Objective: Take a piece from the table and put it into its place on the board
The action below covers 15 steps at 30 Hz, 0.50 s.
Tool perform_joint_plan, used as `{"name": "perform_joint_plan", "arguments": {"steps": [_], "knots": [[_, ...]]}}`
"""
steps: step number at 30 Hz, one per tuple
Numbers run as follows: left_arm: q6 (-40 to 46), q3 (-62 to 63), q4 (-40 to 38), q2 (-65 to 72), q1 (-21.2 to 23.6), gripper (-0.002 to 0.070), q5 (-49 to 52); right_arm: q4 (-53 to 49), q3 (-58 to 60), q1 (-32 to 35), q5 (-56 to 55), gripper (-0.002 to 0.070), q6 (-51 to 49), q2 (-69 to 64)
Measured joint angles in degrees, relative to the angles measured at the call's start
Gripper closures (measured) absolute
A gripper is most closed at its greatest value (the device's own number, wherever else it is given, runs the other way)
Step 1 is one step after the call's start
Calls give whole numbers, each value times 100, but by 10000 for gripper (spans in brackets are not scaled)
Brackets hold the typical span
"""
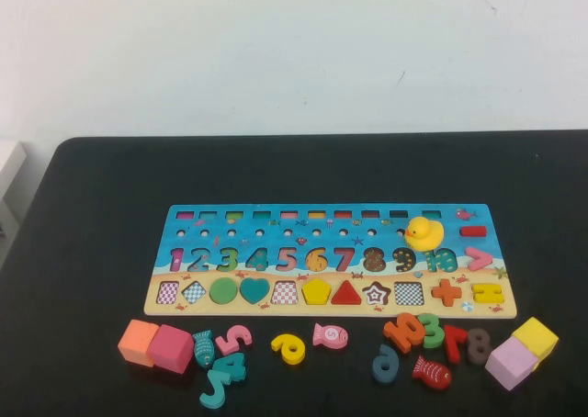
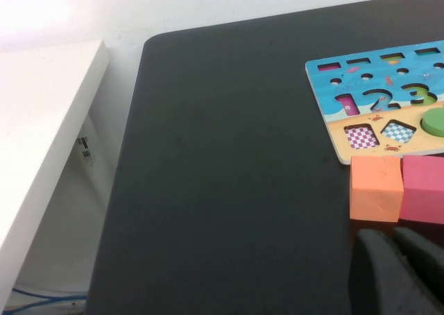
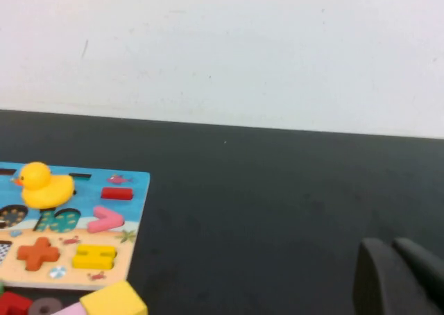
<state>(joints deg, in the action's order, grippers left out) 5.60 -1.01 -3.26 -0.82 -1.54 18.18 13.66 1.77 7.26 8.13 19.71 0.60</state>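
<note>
The puzzle board (image 1: 331, 309) lies in the middle of the black table, with a yellow duck (image 1: 424, 232) standing on it. Loose pieces lie in front of it: a pink 5 (image 1: 236, 339), teal 4 (image 1: 223, 378), yellow 6 (image 1: 288, 348), pink fish (image 1: 330, 335), orange 10 (image 1: 405, 329) and red fish (image 1: 431, 372). Neither arm shows in the high view. My left gripper (image 2: 394, 237) is shut and empty, just short of the orange block (image 2: 376, 188). My right gripper (image 3: 393, 245) is shut and empty over bare table, well to the right of the board (image 3: 132, 183).
Orange (image 1: 138, 342) and magenta (image 1: 171, 347) blocks sit front left; yellow (image 1: 535, 336) and lilac (image 1: 511, 363) blocks sit front right. A white shelf (image 2: 41, 121) stands beyond the table's left edge. A white wall runs behind the table.
</note>
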Motion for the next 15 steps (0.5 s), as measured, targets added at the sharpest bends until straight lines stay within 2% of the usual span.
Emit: {"name": "perform_joint_plan", "arguments": {"steps": [3,11,15], "knots": [[0,0,0,0,0,676,0,-52,0,0,121,657,-277,0],[0,0,0,0,0,677,0,-2037,0,-667,730,657,-2872,0],[0,0,-9,0,0,677,0,-2214,0,-781,1045,657,-3175,0]]}}
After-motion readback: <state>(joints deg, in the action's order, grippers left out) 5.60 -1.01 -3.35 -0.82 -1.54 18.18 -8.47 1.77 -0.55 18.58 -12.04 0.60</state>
